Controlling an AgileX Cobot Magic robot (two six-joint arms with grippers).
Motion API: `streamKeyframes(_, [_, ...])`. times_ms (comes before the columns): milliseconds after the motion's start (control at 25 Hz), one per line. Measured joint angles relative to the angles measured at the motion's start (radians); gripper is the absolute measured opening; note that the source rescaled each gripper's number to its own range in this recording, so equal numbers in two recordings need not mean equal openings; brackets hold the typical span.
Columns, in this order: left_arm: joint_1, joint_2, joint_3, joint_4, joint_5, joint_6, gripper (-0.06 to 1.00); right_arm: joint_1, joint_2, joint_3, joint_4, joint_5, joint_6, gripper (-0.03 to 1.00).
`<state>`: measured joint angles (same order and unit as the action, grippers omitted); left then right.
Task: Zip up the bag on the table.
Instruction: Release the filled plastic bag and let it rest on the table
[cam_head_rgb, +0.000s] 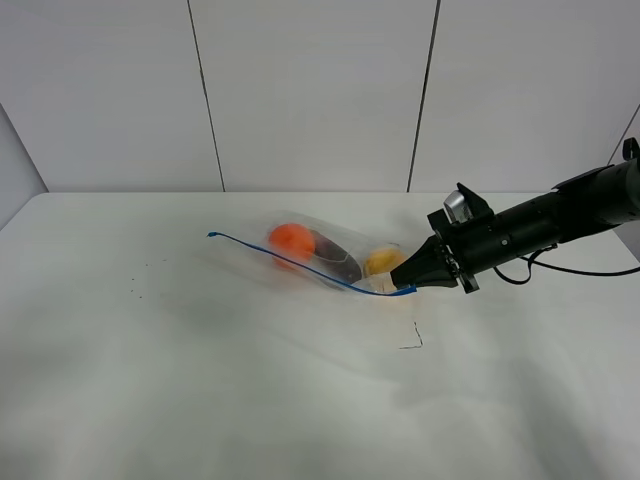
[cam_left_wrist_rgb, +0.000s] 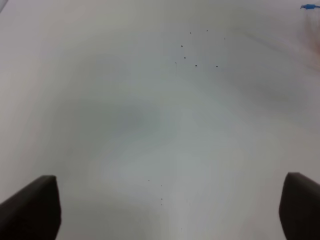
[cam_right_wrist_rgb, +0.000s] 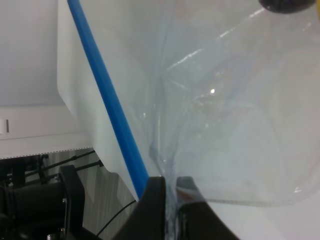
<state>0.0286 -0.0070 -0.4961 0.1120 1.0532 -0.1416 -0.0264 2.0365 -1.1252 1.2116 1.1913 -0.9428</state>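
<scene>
Right tool (cam_head_rgb: 408, 284) pinches the bag's (cam_head_rgb: 320, 252) blue zipper end.

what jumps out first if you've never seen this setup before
The clear bag near the middle of the white table catches the eye first, with an orange fruit and a yellow fruit showing through it. Its blue zipper strip runs diagonally to the right end effector, which is pinched shut on that end of the bag. The left end effector shows only in its wrist view, open over bare table.
</scene>
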Motion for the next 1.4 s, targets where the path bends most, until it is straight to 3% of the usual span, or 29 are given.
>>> streamKeyframes(400, [0.0,0.0,0.0,0.0,0.0,0.0,1.0,0.0,0.0,0.0,0.001,0.001,0.0,0.0])
streamKeyframes(480, [0.0,0.0,0.0,0.0,0.0,0.0,1.0,0.0,0.0,0.0,0.002,0.002,0.0,0.04])
streamKeyframes(560, [0.0,0.0,0.0,0.0,0.0,0.0,1.0,0.0,0.0,0.0,0.003,0.009,0.0,0.2])
streamKeyframes(680, [0.0,0.0,0.0,0.0,0.0,0.0,1.0,0.0,0.0,0.0,0.003,0.02,-0.001,0.59])
streamKeyframes(720, [0.0,0.0,0.0,0.0,0.0,0.0,1.0,0.0,0.0,0.0,0.003,0.021,-0.001,0.76])
streamKeyframes(760, [0.0,0.0,0.0,0.0,0.0,0.0,1.0,0.0,0.0,0.0,0.003,0.022,-0.001,0.86])
streamKeyframes(840, [0.0,0.0,0.0,0.0,0.0,0.0,1.0,0.0,0.0,0.0,0.003,0.021,-0.001,0.95])
streamKeyframes(1040, [0.0,0.0,0.0,0.0,0.0,0.0,1.0,0.0,-0.004,0.0,-0.034,-0.012,0.022,0.99])
streamKeyframes(1400, [0.0,0.0,0.0,0.0,0.001,0.0,1.0,0.0,-0.096,0.0,-0.141,-0.171,0.114,1.0])
